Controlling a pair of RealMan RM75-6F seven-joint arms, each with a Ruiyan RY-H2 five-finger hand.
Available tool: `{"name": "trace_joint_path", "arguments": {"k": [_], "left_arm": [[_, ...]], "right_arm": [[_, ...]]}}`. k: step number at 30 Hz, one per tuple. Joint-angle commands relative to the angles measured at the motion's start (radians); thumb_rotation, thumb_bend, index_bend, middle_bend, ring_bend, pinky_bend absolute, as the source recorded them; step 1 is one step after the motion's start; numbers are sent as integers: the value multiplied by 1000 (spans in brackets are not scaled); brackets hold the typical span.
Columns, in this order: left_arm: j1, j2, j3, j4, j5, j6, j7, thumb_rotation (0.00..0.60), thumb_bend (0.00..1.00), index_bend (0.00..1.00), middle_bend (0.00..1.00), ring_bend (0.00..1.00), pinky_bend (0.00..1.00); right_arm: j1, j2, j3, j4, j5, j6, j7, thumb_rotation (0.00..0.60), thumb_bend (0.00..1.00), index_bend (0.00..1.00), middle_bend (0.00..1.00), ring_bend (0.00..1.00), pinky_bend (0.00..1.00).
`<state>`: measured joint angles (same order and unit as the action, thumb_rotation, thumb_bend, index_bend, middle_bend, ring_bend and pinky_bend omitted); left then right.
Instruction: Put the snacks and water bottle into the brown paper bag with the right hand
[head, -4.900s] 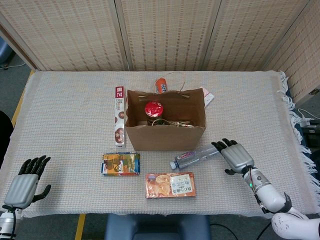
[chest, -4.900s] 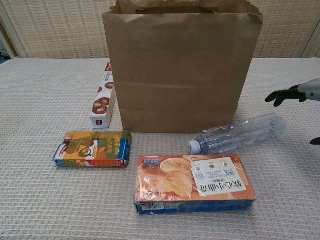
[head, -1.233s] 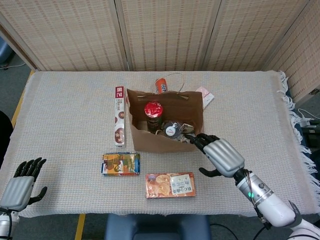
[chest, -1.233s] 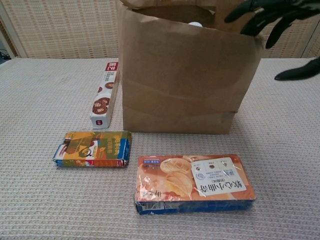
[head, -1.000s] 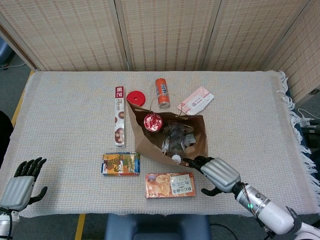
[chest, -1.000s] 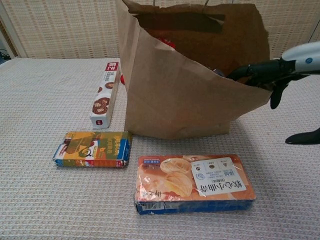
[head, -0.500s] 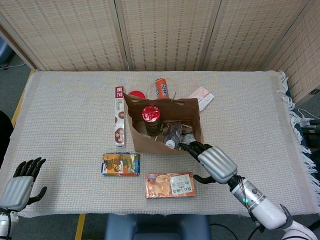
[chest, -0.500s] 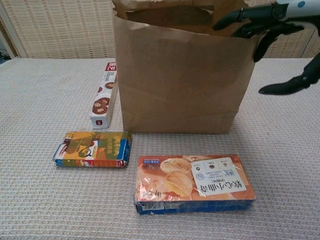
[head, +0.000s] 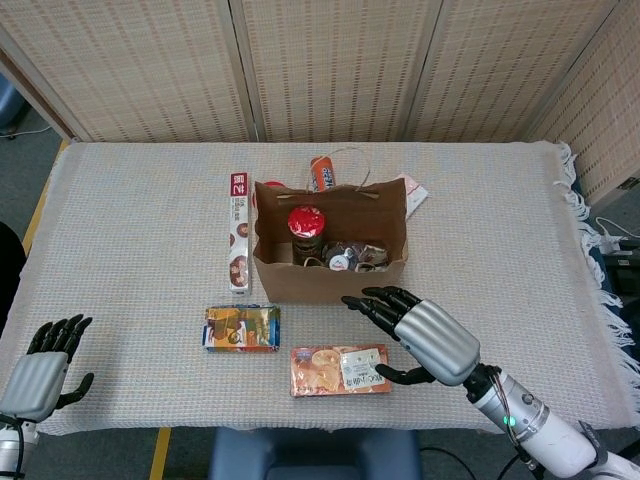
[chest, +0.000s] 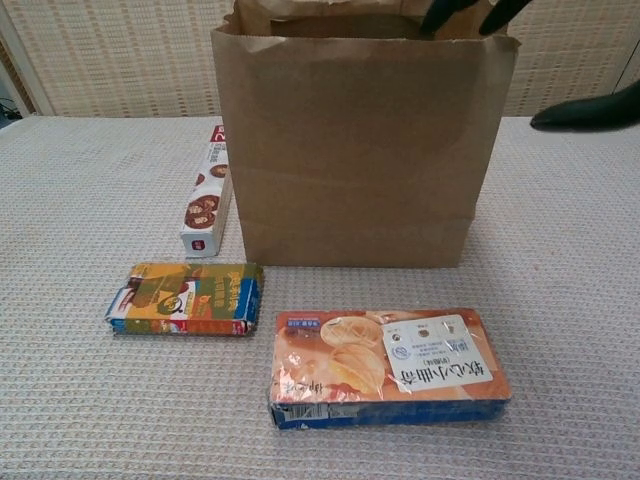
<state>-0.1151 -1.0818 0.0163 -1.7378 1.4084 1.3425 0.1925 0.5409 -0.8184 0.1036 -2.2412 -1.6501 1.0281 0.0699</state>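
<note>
A: Hovering my right hand (head: 425, 335) with fingers spread and nothing in it, just in front of the brown paper bag (head: 330, 270). The water bottle (head: 345, 258) sits inside, beyond my fingertips, beside a red-lidded jar (head: 306, 228).

B: What worries you?

A: The bag is light and open-topped; if my fingers catch its near rim, I judge it could tip or slide. The orange biscuit pack (head: 339, 369) lies just under my palm, toward me. It is flat and slick-looking, so a shallow grip might let it slip.

B: And the others?

A: The yellow-blue snack pack (head: 241, 328) is further to my hand's left, and the long cookie box (head: 239, 244) lies along the bag's far-left side. My left hand (head: 40, 368) rests idle, fingers apart.

B: Any readable labels?

A: Chinese characters on the biscuit pack's white patch in the chest view; I can't make out a brand.
</note>
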Motion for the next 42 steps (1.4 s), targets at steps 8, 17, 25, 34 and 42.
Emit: {"name": "trace_joint_path", "arguments": {"k": [8,17,25,34,42], "left_arm": [[-1,2,2,-3,3,-1,-3,600,369,0,0,0,24],[-3,5,5,0,11,-5,-13,600,369,0,0,0,24],[-4,9,6,2,18,-6,-27,600,370,0,0,0,24],[-3,14,9,6,30,-3,-45,600,371,0,0,0,25],[-2,14,10,4,31,-2,-48,600,372,0,0,0,24]], "right_arm": [[74,-81,-79,48,342,-248,-389,600,59,0,23,0,28],[176,-392,-133,107,736,-182,-711,600,48,0,0,0,10],[239,-584,-154,163,880,-75,-836,600,39,0,0,0,2],[258,-685,-166,234,919,-2,-873,600,39,0,0,0,0],[245,-718,-165,251,880,59,-867,600,179,9,32,41,145]]}}
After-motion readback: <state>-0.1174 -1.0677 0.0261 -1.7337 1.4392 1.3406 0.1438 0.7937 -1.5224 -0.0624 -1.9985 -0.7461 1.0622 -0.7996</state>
